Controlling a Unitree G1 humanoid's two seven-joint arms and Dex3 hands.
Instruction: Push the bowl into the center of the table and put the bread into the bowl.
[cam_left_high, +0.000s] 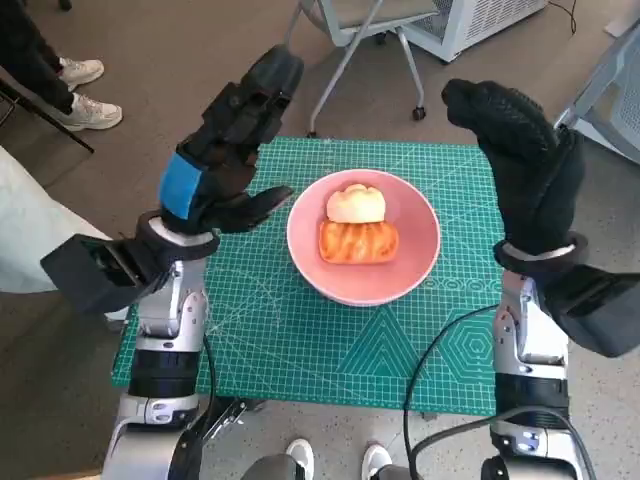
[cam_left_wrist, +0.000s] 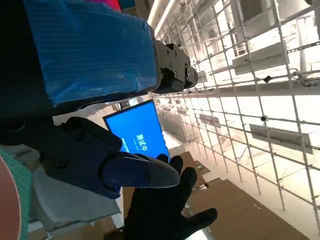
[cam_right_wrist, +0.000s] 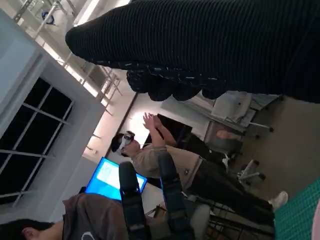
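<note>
A pink bowl sits near the middle of the green cutting mat. Inside it lie a golden-brown bread and a pale round bun just behind it. My left hand, black with blue tape, is raised above the mat left of the bowl, fingers apart and holding nothing. My right hand in the knitted glove is lifted to the right of the bowl, fingers extended upward, empty. In the left wrist view the left hand's fingers show, with the gloved right hand beyond them.
A chair base stands behind the table. A person's shoes show at the far left. In the right wrist view a standing person raises both hands, and a blue screen glows.
</note>
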